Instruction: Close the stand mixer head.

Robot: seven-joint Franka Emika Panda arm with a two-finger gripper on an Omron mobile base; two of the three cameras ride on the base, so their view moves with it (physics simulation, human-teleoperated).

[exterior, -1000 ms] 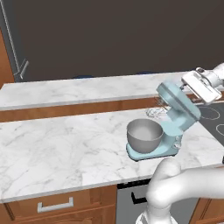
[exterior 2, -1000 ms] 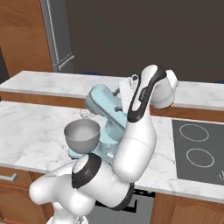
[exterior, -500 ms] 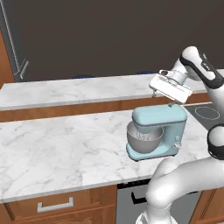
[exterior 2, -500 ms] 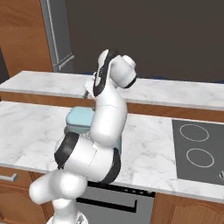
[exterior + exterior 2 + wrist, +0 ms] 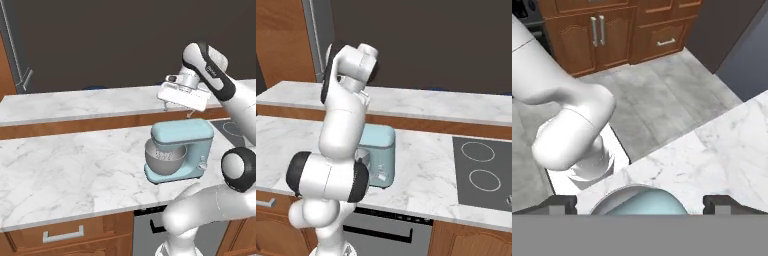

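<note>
At lower centre of the left base view, the grey bowl point(image 5: 164, 159) is seen tucked under the stand mixer head point(image 5: 182, 132), now lowered level; a second ago it was tilted up. Closure is judged essentially achieved. Just above it, at centre right, the gripper point(image 5: 179, 106) is held with jaws spread wide and nothing grasped. The marble counter point(image 5: 75, 160) extends leftward beyond.

no readable text, label, brand, number or sign was visible in any view; the stand mixer head point(image 5: 182, 133) carried no legible marking; a faint dark mark on the white arm's upper link point(image 5: 216, 64) was too blurred to read.
</note>
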